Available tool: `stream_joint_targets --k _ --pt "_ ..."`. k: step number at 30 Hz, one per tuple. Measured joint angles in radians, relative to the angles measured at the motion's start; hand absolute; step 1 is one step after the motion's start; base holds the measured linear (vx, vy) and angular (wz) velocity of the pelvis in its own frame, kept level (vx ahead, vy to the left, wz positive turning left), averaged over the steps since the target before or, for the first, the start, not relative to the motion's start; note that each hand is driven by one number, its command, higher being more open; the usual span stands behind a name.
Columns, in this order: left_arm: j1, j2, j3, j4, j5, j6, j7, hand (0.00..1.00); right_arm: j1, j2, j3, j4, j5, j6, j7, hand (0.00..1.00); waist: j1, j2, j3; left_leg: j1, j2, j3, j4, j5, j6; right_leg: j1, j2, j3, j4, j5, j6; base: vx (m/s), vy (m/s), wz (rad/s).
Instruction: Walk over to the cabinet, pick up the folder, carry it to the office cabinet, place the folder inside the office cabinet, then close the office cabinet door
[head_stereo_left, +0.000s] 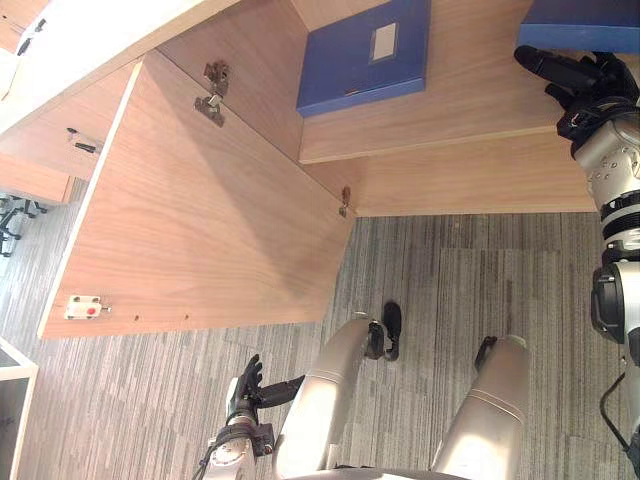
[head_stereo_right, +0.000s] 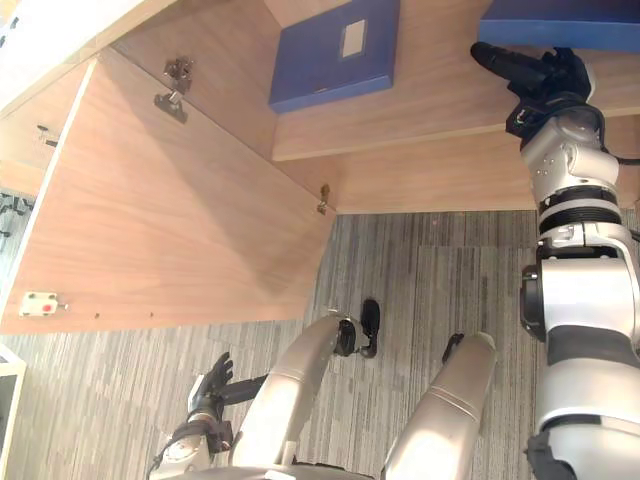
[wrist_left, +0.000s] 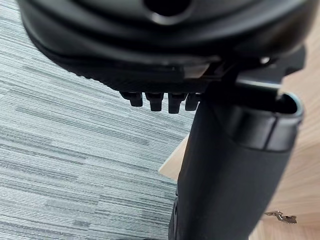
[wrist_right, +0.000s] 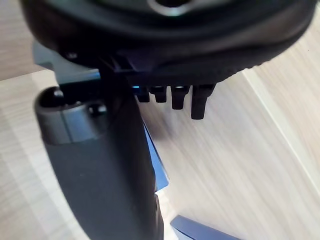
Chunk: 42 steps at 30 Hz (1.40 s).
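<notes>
Left eye view: the cabinet (head_stereo_left: 450, 170) stands open, its door (head_stereo_left: 200, 230) swung wide to the robot's left. On the shelf (head_stereo_left: 470, 110) lies a blue folder (head_stereo_left: 365, 55) with a pale label (head_stereo_left: 383, 42), and a second folder (head_stereo_left: 580, 22), also blue, lies further right. The right hand (head_stereo_left: 580, 85) reaches in just by the second folder's near edge, fingers straight and gripping nothing; whether they touch it I cannot tell. The left hand (head_stereo_left: 248, 382) hangs low over the carpet (head_stereo_left: 450, 260), loosely spread and empty.

Right eye view: the same layout; a hinge (head_stereo_right: 172, 95) sits on the door's inner face and a white latch (head_stereo_right: 40, 303) with a red dot sits at its far corner.

Left wrist view: the fingers (wrist_left: 160, 100) stick out straight over the carpet, with the door's wood just beyond the thumb.

Right wrist view: the fingers (wrist_right: 175, 97) are straight above pale shelf wood; a blue folder corner shows past the thumb, not clasped.

I judge the placing step to be ending, with the folder resting inside the cabinet. The next move calls for drawing the right arm clear of the opening, then getting a hand behind the door's free edge to swing it shut.

Writing: the label is too small to read; no brand can be made out.
</notes>
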<state>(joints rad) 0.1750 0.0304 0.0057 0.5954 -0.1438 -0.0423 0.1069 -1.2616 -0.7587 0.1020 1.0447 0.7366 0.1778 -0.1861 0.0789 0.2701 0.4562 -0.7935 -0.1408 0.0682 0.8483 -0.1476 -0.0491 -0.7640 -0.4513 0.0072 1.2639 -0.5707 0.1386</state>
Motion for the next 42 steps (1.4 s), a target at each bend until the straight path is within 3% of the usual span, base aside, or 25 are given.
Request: stream_joint_targets --k 5,8,15,18,22,27,34,42 --pt "-0.002 0.000 0.003 0.002 0.001 -0.001 -0.005 1.00 0.001 0.002 0.015 0.003 -0.039 0.006 0.031 1.00 0.000 -0.003 0.002 0.009 0.002 0.001 -0.004 -0.002 0.001 0.010 0.002 -0.002 -0.007 0.000 0.001 0.00 -0.013 -0.01" --pt "-0.002 0.001 0.003 0.002 0.001 -0.001 -0.008 1.00 0.001 -0.011 0.049 0.003 -0.146 0.007 0.074 1.00 0.000 -0.004 0.003 0.010 0.005 0.002 -0.006 0.000 0.007 0.010 0.005 -0.002 -0.013 0.002 0.003 0.00 -0.009 -0.01" --pt "-0.011 0.004 0.011 0.018 0.001 -0.015 -0.007 1.00 -0.009 -0.078 0.159 -0.002 -0.473 0.005 0.141 1.00 -0.001 -0.017 0.012 0.010 0.004 0.006 -0.022 0.002 0.009 0.006 0.005 0.000 -0.025 0.006 0.005 0.02 -0.023 -0.01" --pt "0.007 0.022 -0.027 -0.048 0.002 -0.010 -0.007 1.00 0.006 -0.123 0.155 -0.029 -0.705 0.004 0.168 1.00 0.002 -0.028 0.020 0.009 -0.002 0.005 -0.024 0.003 0.010 0.007 -0.001 -0.001 -0.025 0.006 0.005 0.03 -0.027 0.06" --pt "0.018 0.018 -0.038 -0.112 0.040 -0.015 -0.045 1.00 0.035 -0.188 0.163 -0.051 -0.982 -0.034 0.205 1.00 0.007 -0.033 0.024 0.005 -0.016 0.006 -0.031 0.001 0.009 0.005 -0.017 0.000 -0.026 0.006 0.006 0.01 -0.011 0.09" --pt "0.026 0.019 -0.032 -0.120 0.043 -0.015 -0.064 1.00 0.071 -0.261 0.170 -0.091 -1.172 -0.093 0.235 1.00 0.006 -0.034 0.024 -0.005 -0.014 0.036 -0.043 0.004 0.023 -0.007 -0.040 0.001 -0.026 0.004 0.011 0.00 -0.021 0.12" --pt "0.026 0.020 -0.028 -0.126 0.050 -0.015 -0.082 1.00 0.088 -0.321 0.179 -0.146 -1.324 -0.124 0.249 1.00 0.016 -0.036 0.026 -0.023 -0.017 0.060 -0.041 0.006 0.034 -0.038 -0.042 0.025 -0.022 0.004 0.017 0.01 -0.013 -0.01" --pt "0.105 0.018 -0.055 -0.259 0.093 -0.014 -0.082 1.00 0.197 -0.383 0.166 -0.237 -1.366 -0.126 0.208 1.00 0.021 -0.041 0.030 -0.031 -0.023 0.062 -0.040 0.005 0.035 -0.047 -0.053 0.029 -0.017 0.002 0.021 0.01 -0.043 0.02"
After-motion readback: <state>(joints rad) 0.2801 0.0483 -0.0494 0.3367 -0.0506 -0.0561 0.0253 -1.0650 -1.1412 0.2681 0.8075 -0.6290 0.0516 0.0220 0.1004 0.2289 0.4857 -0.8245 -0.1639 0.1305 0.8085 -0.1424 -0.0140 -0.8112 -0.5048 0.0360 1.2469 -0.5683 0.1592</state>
